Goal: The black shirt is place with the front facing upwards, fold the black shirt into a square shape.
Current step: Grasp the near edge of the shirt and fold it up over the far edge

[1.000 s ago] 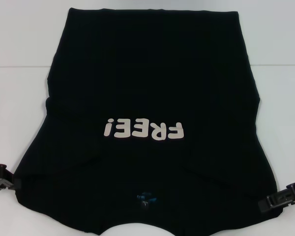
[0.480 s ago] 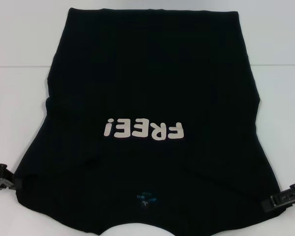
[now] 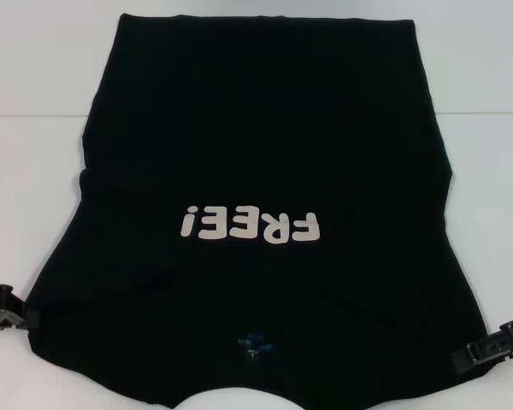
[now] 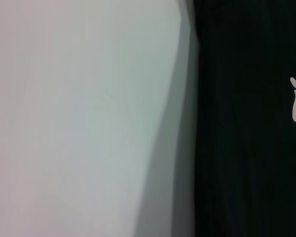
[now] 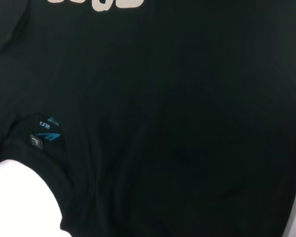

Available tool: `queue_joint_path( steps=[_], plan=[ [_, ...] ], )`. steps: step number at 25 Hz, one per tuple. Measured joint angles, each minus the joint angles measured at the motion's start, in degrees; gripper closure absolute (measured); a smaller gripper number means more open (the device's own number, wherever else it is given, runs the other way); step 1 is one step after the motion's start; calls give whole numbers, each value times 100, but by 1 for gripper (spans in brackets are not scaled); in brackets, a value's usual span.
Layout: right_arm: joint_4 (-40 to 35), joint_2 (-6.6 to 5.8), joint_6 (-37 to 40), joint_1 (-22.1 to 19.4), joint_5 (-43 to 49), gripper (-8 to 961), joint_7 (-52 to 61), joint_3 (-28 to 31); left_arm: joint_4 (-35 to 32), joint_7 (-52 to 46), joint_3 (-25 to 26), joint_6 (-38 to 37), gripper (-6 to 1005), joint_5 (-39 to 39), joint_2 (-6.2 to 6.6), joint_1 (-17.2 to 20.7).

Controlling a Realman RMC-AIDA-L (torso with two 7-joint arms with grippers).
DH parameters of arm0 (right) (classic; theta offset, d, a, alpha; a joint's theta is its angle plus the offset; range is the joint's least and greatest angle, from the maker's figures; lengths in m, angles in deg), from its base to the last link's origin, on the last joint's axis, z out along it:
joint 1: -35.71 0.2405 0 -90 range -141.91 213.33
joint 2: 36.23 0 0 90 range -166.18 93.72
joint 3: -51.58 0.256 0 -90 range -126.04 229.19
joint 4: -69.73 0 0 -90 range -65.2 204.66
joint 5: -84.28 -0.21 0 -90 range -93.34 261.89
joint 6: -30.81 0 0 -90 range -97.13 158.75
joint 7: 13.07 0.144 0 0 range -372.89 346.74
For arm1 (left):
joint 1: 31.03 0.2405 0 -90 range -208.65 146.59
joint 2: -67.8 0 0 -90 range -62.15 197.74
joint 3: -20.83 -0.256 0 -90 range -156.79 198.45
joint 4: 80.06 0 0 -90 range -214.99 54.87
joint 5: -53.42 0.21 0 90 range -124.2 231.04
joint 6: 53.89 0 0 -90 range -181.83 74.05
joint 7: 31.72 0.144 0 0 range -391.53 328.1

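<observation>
- A plain white table [image 3: 34, 128] fills the scene, smooth and bare around the cloth; nothing of the room beyond it shows.
- The black shirt [image 3: 265, 145] lies spread flat in the middle of that table, front up, its neck end toward the robot and its hem at the far side.
- The white letters "FREE!" [image 3: 250, 225] read upside down from the head view, across the chest.
- A small blue neck label [image 3: 255, 343] sits just inside the collar at the near edge.
- The left gripper [image 3: 2, 309] sits low at the shirt's left sleeve edge, touching or just beside the cloth; I cannot tell whether it is pinching anything.
- The right gripper [image 3: 494, 343] sits at the right sleeve edge in the same way; its hold is equally unclear.
- The collar curve and lower sleeves show near the frame's near edge.
- Black on black, folds in the cloth are hard to make out.
- The left wrist view shows only table, a shadow, the shirt's edge and part of the white letters.
</observation>
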Motion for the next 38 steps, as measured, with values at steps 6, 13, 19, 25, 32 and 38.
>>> queue_joint_path(
  steps=[6,13,19,25,32,38],
  plan=[
    [5,0,49,0,7,158,-2,-3,0,0,0,1,1000,0,0,0],
    [9,1,-61,21,10,170,27,-9,0,0,0,1,1000,0,0,0],
    [15,18,-71,52,9,180,25,-15,0,0,0,0,1000,0,0,0],
    [51,42,-109,71,9,189,-5,-132,0,0,0,0,999,-4,-1,0],
    [53,89,-151,93,9,342,12,-273,0,0,0,0,998,-10,-1,0],
    [53,89,-185,110,48,700,2,-297,0,1,0,-4,996,-10,6,0]
  ],
)
